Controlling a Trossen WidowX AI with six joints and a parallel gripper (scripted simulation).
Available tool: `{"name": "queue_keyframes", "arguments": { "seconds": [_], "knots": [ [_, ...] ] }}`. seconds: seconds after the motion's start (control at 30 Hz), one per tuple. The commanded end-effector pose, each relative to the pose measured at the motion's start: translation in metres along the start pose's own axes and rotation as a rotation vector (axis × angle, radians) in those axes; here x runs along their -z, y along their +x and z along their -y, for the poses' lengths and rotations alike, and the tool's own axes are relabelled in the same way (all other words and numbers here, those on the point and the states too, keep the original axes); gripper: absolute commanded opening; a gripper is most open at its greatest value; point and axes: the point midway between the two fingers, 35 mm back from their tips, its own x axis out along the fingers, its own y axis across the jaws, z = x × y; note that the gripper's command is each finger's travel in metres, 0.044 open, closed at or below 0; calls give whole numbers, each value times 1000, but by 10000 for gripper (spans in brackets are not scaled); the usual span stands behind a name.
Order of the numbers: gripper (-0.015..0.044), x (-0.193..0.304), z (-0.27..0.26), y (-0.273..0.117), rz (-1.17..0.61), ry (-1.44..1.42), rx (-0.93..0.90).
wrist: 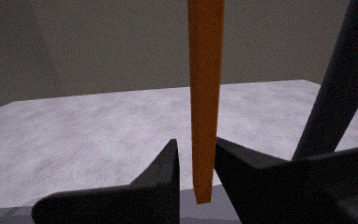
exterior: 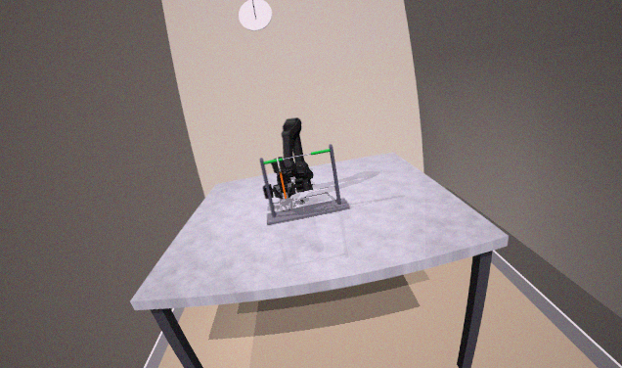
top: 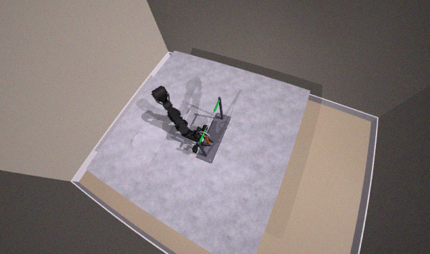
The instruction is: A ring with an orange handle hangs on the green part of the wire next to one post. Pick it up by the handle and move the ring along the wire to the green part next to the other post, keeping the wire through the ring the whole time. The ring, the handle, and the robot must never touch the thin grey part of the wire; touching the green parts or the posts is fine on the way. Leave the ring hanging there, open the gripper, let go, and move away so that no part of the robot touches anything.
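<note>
Gripper (wrist: 195,160): fingers closing around the handle's lower end, a gap still showing on the left, lower centre.
Orange handle (wrist: 205,95): hangs upright, centre frame.
Post (wrist: 337,85): dark, right edge.

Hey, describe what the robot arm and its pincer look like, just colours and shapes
The arm is black all over, built of chunky rounded segments, with a bulky rounded end in the top view. No markings or loose cables can be made out at this size. The pincer has two dark charcoal fingers, matte and plain, broad at the base and tapering to wedge-like pointed tips.
</note>
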Motion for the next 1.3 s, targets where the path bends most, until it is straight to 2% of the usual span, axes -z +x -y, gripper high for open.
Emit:
{"name": "queue_keyframes", "arguments": {
  "seconds": [0.0,0.07,0.27,0.3,1.27],
  "knots": [
    [29,0,0,0,0,0,0],
    [15,0,0,0,0,0,0],
    [-142,0,0,0,0,0,0],
    [-150,0,0,0,0,0,0],
    [-150,-21,-2,-3,1,1,-3]
  ]
}}
